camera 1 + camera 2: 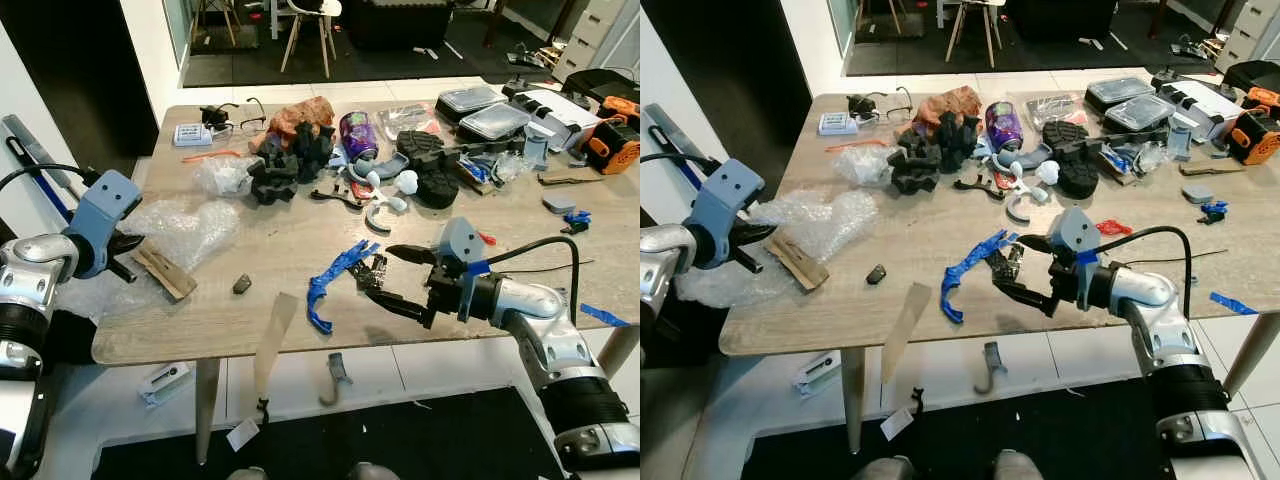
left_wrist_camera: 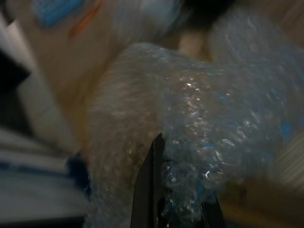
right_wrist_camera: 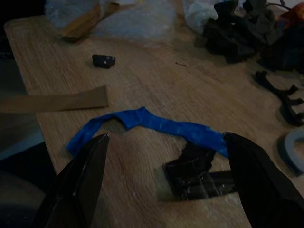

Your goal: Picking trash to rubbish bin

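Observation:
A twisted blue tape strip (image 1: 335, 280) lies near the table's front edge, with a small crumpled black piece (image 1: 372, 270) beside it. My right gripper (image 1: 397, 279) is open just right of them, one finger above and one below the black piece (image 3: 194, 171). In the right wrist view the blue strip (image 3: 152, 124) runs across between the two spread fingers. A sheet of clear bubble wrap (image 1: 185, 228) lies at the table's left end. My left gripper (image 1: 125, 255) is at its edge, and in the left wrist view the bubble wrap (image 2: 199, 118) is pinched between its fingers (image 2: 151, 190).
A wooden piece (image 1: 165, 272) and a small black block (image 1: 242, 284) lie near the wrap. A brown paper strip (image 1: 272, 340) hangs over the front edge. Black foam pieces (image 1: 290, 160), a purple can (image 1: 358, 135), food containers (image 1: 490, 115) and an orange tool (image 1: 612, 140) crowd the far side.

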Tool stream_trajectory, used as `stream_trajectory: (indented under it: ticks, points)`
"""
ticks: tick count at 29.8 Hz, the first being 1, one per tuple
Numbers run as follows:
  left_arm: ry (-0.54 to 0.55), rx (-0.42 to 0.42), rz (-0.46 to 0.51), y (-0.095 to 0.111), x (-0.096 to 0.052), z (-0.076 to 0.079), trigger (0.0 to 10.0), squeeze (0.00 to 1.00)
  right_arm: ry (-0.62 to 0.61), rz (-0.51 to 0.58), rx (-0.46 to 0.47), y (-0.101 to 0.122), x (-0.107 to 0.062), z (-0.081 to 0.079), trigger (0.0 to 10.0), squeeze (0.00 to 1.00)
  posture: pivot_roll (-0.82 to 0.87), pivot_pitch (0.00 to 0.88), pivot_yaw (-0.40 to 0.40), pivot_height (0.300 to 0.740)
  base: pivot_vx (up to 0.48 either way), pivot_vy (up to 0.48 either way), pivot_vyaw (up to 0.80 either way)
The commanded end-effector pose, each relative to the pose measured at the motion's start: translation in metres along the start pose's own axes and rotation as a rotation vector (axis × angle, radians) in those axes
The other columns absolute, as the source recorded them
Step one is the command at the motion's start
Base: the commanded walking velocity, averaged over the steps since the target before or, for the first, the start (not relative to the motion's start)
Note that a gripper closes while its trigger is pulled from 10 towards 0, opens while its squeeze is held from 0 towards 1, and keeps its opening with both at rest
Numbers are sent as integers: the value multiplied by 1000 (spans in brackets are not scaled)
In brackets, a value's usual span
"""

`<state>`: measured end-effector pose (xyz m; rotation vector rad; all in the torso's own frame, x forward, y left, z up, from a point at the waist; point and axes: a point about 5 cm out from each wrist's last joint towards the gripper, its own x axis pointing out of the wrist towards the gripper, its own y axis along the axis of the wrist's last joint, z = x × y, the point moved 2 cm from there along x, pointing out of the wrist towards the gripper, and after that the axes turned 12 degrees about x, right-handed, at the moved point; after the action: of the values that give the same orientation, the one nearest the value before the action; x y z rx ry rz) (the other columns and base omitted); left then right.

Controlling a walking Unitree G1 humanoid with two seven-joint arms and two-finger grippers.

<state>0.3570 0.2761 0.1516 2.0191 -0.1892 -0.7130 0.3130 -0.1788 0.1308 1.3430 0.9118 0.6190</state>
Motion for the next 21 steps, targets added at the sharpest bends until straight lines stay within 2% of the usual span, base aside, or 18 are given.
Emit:
stream_trajectory:
  ticks: [1, 4, 5, 6, 7, 9, 11, 14, 15, 16, 18, 19, 21]
  points:
    - [-19, -41, 91, 11, -1, 3, 10000, 0, -4, 10, 1, 2, -3, 0, 10000, 0, -18, 0, -9, 740, 0, 0, 0]
    - [5, -131, 222, 24, -10, -1, 10000, 0, -8, 9, 0, 2, -3, 1, 10000, 0, -11, 0, -13, 740, 0, 0, 0]
    - [5, -131, 222, 24, -10, -1, 10000, 0, -8, 9, 0, 2, -3, 1, 10000, 0, -11, 0, -13, 740, 0, 0, 0]
    - [36, -208, 312, 31, -20, -6, 10000, 0, -10, 9, 0, 2, -3, 1, 10000, 0, -9, 0, -15, 740, 0, 0, 0]
    - [36, -208, 312, 31, -20, -6, 10000, 0, -10, 9, 0, 2, -3, 1, 10000, 0, -9, 0, -15, 740, 0, 0, 0]
    - [45, -260, 398, 37, -28, -7, 10000, 0, -11, 9, -1, 1, -2, 1, 10000, 0, -4, 0, -17, 740, 0, 0, 0]
    - [44, -266, 408, 37, -29, -6, 10000, 0, -11, 9, -1, 1, -2, 1, 10000, 0, -4, 0, -17, 740, 0, 0, 0]
    - [3, -296, 456, 38, -31, 12, 10000, 0, -12, 10, -2, 2, -2, 2, 10000, 0, -2, 0, -18, 740, -271, 0, 0]
    - [3, -296, 456, 38, -31, 12, 10000, 0, -12, 10, -2, 2, -2, 2, 10000, 0, -2, 0, -18, 740, -292, 0, 0]
    - [-31, -325, 488, 40, -26, 27, 10000, 0, -15, 11, -5, 2, -1, 2, 10000, 0, -2, 0, -18, 740, -349, 0, 0]
    - [-39, -336, 498, 41, -25, 31, 10000, 0, -17, 12, -6, 2, -1, 2, 10000, 0, -2, 0, -18, 740, -349, 0, 0]
    - [-62, -369, 520, 45, -17, 41, 10000, 0, -23, 15, -8, 3, -1, 3, 10000, 0, -6, 0, -17, 740, -341, 0, 0]
    - [-71, -376, 527, 47, -12, 45, 10000, 0, -25, 17, -8, 3, -1, 4, 10000, 0, -6, 0, -17, 740, -339, 0, 0]
